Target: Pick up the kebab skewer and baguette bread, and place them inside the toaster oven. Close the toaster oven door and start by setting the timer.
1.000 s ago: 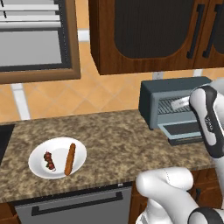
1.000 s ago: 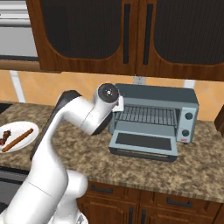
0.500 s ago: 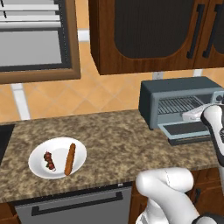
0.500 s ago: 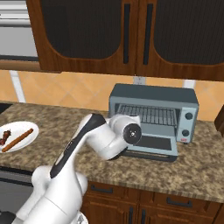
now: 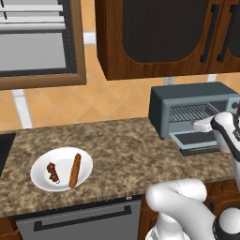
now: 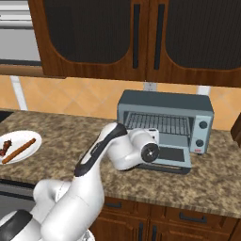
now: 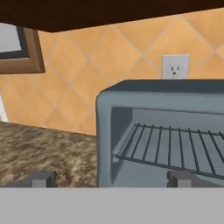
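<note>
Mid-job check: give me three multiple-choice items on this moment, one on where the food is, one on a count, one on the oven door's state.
1. Where are the kebab skewer and baguette bread?
A. on the oven rack
B. on the white plate
C. in the gripper

2. How many round knobs show on the toaster oven front panel?
A. two
B. four
C. none

3. The toaster oven door is:
A. shut
B. removed
C. dropped open

Answers: 1 B, both lie side by side on the plate on the counter. 2 A, the right base view shows two knobs stacked beside the opening. 3 C, the door lies flat and the wire rack is exposed.
</note>
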